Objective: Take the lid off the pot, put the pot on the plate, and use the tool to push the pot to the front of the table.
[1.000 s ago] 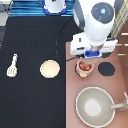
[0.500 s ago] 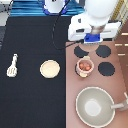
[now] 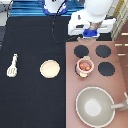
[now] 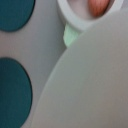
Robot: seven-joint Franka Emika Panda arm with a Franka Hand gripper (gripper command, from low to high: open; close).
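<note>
Orange-filled pot (image 3: 84, 66) sits below raised gripper (image 3: 90, 33).

Stove top (image 3: 120, 80), pinkish-brown, takes up the exterior view's right side. Four black burners on it: (image 3: 81, 51), (image 3: 103, 51), (image 3: 107, 69), and one mostly hidden near the middle. Large grey-beige sink basin sits at the stove's bottom end, faucet reaching in from the right. Wrist view: two dark burners (image 4: 14, 95), pot rim (image 4: 90, 85).
</note>
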